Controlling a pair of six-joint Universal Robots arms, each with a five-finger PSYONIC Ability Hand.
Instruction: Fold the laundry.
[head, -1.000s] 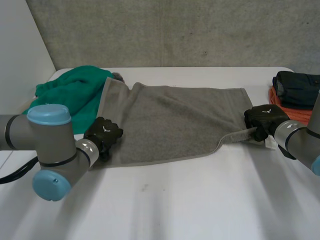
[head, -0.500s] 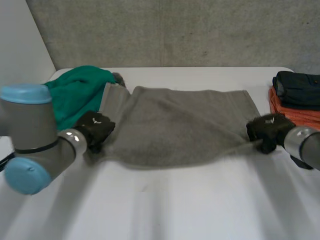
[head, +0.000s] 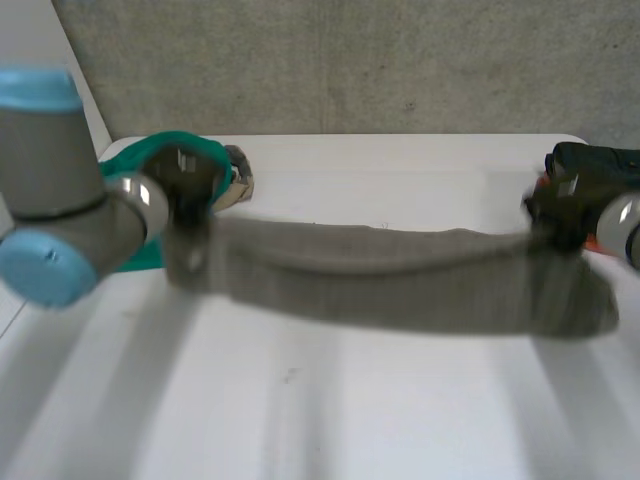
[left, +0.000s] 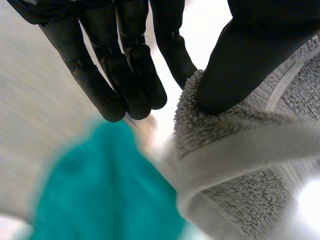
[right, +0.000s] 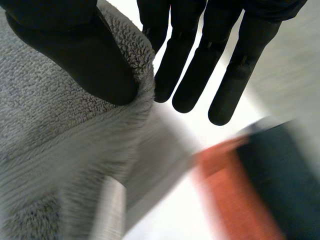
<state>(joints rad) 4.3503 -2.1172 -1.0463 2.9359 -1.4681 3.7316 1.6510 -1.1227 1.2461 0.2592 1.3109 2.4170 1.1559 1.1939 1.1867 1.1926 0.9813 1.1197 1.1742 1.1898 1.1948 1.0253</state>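
The place looked like a robotics lab or test room, not a home. Behind the white table stood a bare concrete wall. A grey robot arm with light-blue caps reached over the table. The only household things were laundry: a grey towel above the table, a green cloth at its far left corner and folded clothes at its far right edge.
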